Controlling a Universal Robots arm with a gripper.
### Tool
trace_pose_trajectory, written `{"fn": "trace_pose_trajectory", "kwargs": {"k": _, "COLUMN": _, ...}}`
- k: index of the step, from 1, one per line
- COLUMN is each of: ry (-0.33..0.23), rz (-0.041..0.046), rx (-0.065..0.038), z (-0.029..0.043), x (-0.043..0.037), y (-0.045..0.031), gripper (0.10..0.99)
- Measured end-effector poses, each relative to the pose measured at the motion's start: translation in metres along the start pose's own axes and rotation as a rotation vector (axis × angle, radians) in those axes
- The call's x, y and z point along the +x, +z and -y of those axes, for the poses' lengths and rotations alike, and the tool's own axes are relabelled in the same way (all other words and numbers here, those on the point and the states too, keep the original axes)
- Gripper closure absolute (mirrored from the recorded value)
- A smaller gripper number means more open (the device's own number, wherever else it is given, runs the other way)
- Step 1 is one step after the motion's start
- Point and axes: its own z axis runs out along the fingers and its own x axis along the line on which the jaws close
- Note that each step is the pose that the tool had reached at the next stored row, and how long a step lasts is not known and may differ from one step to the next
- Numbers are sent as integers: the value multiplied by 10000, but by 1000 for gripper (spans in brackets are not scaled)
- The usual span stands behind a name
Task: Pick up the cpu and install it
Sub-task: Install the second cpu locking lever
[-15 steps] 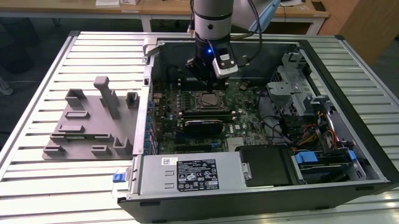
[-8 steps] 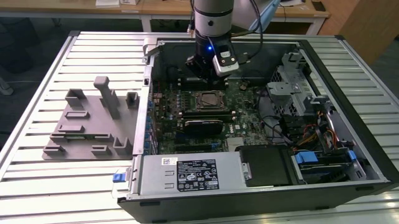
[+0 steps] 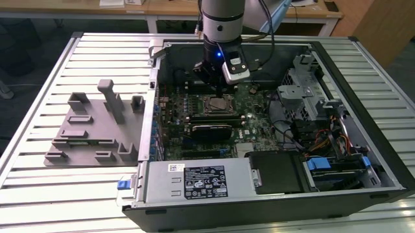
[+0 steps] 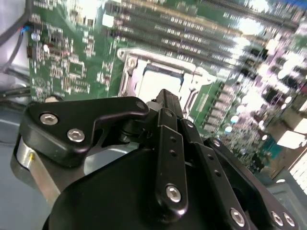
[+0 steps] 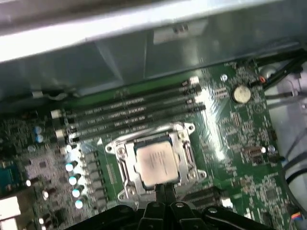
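Arm poised over the open computer case [image 3: 363, 141] on the slatted table [image 3: 39, 194].

The cpu [image 5: 156, 164] is seen seated in the metal socket frame [image 5: 184, 148] on the motherboard [image 5: 240, 139], near the case's middle. The gripper [image 5: 164, 188] is held just above it, fingers [image 4: 169, 108] drawn together, nothing gripped.
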Motion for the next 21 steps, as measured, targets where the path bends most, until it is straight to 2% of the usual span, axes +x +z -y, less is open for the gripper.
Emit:
{"fn": "trace_pose_trajectory", "kwargs": {"k": 5, "ry": 0, "rz": 1, "rx": -1, "z": 148, "x": -39, "y": 0, "gripper": 980}}
{"fn": "trace_pose_trajectory", "kwargs": {"k": 8, "ry": -2, "rz": 0, "rx": 0, "z": 203, "x": -48, "y": 0, "gripper": 980}}
{"fn": "trace_pose_trajectory", "kwargs": {"k": 15, "ry": -149, "rz": -3, "rx": -9, "z": 270, "x": -15, "y": 11, "gripper": 980}}
{"fn": "trace_pose_trajectory", "kwargs": {"k": 21, "ry": -547, "rz": -11, "rx": -32, "z": 287, "x": -4, "y": 41, "gripper": 980}}
